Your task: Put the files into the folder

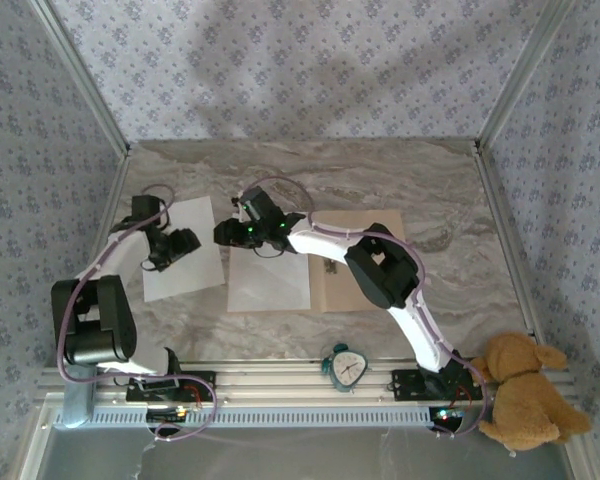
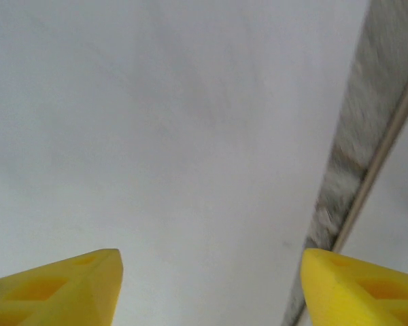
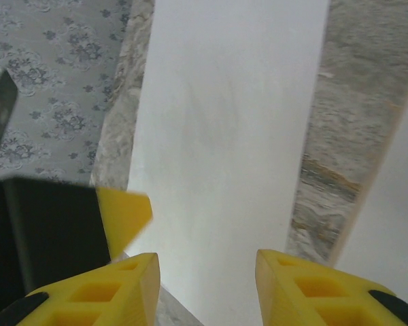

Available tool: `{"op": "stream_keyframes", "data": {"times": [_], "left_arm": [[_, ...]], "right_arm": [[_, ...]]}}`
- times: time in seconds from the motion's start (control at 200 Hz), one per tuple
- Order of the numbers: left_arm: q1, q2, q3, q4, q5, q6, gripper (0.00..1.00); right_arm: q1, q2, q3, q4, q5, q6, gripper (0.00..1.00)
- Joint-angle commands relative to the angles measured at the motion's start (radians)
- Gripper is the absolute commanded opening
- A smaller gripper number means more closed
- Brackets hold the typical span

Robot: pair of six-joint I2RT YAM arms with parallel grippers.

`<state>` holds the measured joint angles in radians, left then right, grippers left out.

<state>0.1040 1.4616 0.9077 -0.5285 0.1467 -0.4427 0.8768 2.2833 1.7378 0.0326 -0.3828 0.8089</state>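
One file, a white sheet (image 1: 183,262), lies flat on the marble table at the left. My left gripper (image 1: 183,243) hovers just over it with its jaws open and nothing between them; the left wrist view shows the sheet (image 2: 177,136) under that gripper (image 2: 211,272). The folder (image 1: 370,228) lies open at centre right, tan inside. A second white sheet (image 1: 270,282) covers its left half. My right gripper (image 1: 226,235) reaches left across that sheet and stands open over the left sheet's (image 3: 224,149) near edge, in the right wrist view (image 3: 205,272), close to a left fingertip (image 3: 126,216).
A strip of bare marble (image 3: 340,122) separates the two sheets. A small mint alarm clock (image 1: 345,366) stands at the front edge. A tan teddy bear (image 1: 525,392) sits at the front right corner. Patterned walls (image 1: 300,60) close in the back and sides.
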Motion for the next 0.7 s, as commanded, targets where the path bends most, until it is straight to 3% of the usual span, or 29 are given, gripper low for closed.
{"op": "stream_keyframes", "data": {"times": [0.0, 0.055, 0.125, 0.39, 0.695], "left_arm": [[0.062, -0.012, 0.026, -0.016, -0.115, 0.012, 0.83], [0.091, -0.001, 0.029, -0.011, -0.129, 0.004, 0.94], [0.124, 0.012, 0.033, 0.005, -0.136, 0.006, 1.0], [0.197, 0.124, 0.08, 0.061, -0.094, 0.056, 1.0], [0.203, 0.245, 0.123, 0.084, -0.027, 0.111, 1.0]], "right_arm": [[0.023, 0.048, 0.06, -0.041, 0.0, 0.01, 0.43], [0.03, 0.057, 0.075, -0.052, 0.006, 0.002, 0.43], [0.037, 0.066, 0.087, -0.064, 0.02, -0.008, 0.43], [0.047, 0.138, 0.172, -0.109, 0.017, -0.006, 0.43], [0.067, 0.224, 0.291, -0.201, 0.009, -0.022, 0.42]]}}
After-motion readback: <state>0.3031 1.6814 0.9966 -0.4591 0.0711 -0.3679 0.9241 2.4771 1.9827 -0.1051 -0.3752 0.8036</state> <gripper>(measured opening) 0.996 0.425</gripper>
